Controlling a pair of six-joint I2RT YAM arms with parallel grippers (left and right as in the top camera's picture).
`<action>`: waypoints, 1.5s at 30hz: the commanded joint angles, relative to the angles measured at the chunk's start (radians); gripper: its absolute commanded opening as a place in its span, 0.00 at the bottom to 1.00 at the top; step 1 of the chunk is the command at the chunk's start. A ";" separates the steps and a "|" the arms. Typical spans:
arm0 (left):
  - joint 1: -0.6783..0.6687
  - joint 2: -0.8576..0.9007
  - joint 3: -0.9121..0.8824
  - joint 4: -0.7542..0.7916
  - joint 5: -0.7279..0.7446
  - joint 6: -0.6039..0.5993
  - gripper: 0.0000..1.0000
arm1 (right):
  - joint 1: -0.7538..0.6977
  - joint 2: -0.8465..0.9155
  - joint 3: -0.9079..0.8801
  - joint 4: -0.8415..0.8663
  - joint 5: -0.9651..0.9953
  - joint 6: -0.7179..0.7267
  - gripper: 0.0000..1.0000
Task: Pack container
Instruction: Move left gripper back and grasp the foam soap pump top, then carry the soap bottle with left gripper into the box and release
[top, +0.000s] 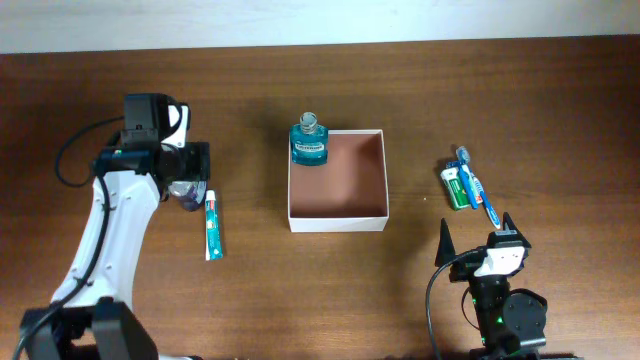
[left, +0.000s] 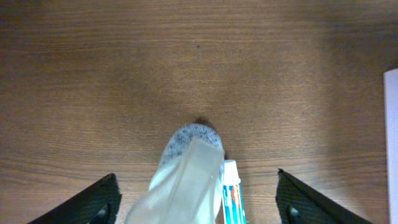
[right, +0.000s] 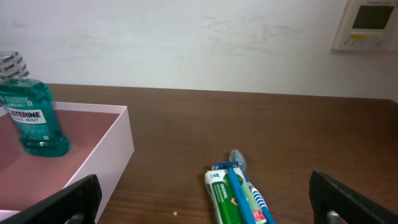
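The container (top: 337, 215), a square white-walled box with a reddish-brown inside, sits mid-table. A teal mouthwash bottle (top: 309, 141) stands upright in its far left corner, also visible in the right wrist view (right: 31, 118). My left gripper (top: 186, 186) is down over a clear soft bottle (left: 186, 180) with a speckled end, its jaws open and a gap on each side. A toothpaste tube (top: 212, 226) lies right beside that bottle (left: 231, 199). My right gripper (top: 476, 236) stands wide open with nothing in it, near the table's front edge.
A green packet (right: 219, 198), a blue razor (right: 238, 183) and a blue toothbrush (right: 256, 200) lie together right of the container, just beyond my right gripper (right: 204, 186). The container's white wall (left: 392, 143) shows at the right edge of the left wrist view.
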 joint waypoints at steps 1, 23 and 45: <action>0.011 0.035 -0.010 0.010 -0.008 0.017 0.76 | -0.008 -0.006 -0.005 -0.008 0.005 0.000 0.99; 0.045 0.040 -0.010 0.044 0.016 0.013 0.30 | -0.008 -0.006 -0.005 -0.008 0.005 0.000 0.99; 0.043 -0.177 0.048 0.050 0.216 -0.016 0.26 | -0.008 -0.006 -0.005 -0.008 0.005 0.000 0.99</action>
